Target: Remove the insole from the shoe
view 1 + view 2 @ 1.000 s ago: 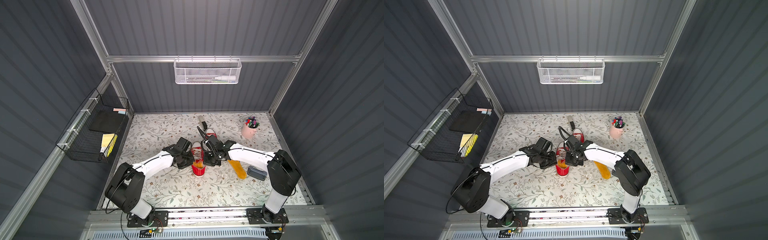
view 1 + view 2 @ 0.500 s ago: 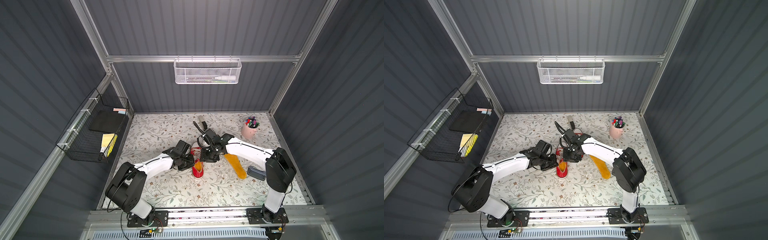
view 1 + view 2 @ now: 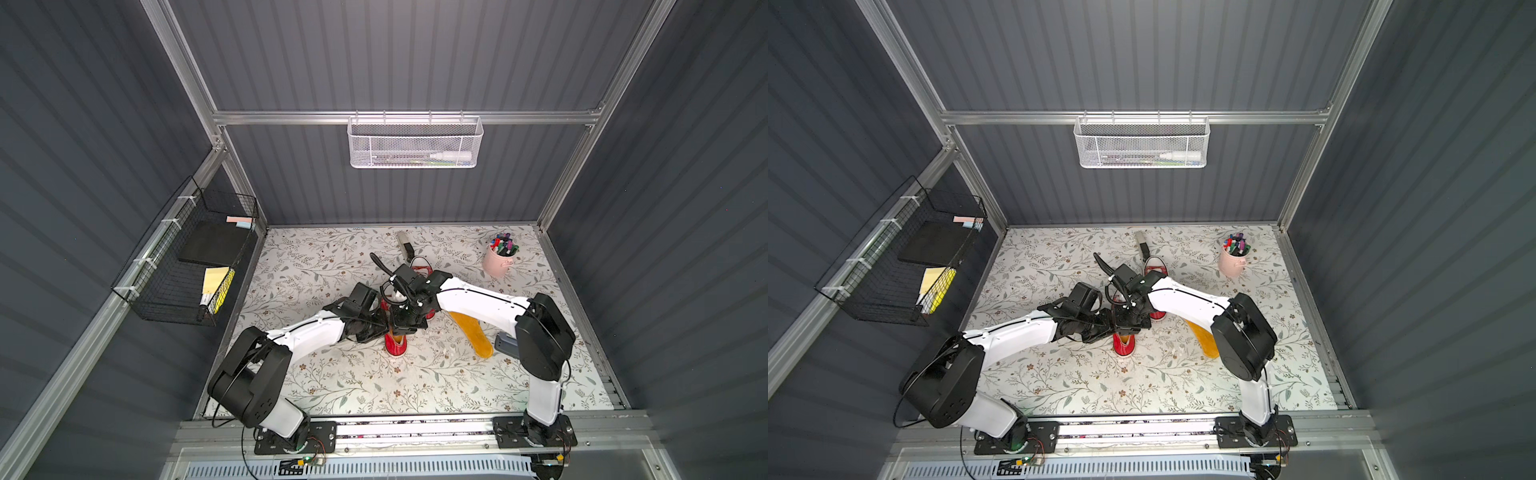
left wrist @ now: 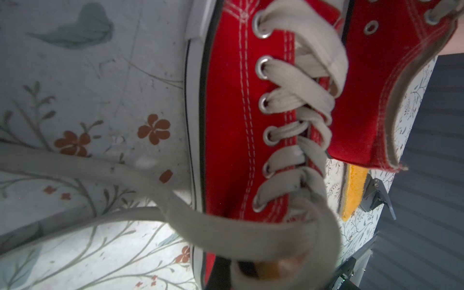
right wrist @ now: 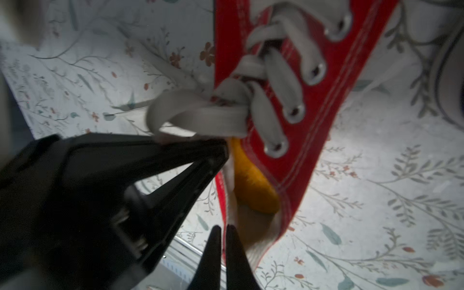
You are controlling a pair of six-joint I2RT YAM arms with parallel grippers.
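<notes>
Red shoe ahead: stretches left arm and right arm low inward; pinches left tool together at laces; holds right tool closed just short of orange insole.

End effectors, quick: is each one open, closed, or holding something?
Left end effector: closed against the red shoe; grip cannot be told.
Right end effector: closed; grip cannot be told.

Your left arm and right arm: white tubular links between bulky black joint housings. A thin black line runs along each white shell. A black cable loops above the right wrist. You can see thin wires trailing from the black, screwed base plates. The fingers are black and smooth, tapering to points.
</notes>
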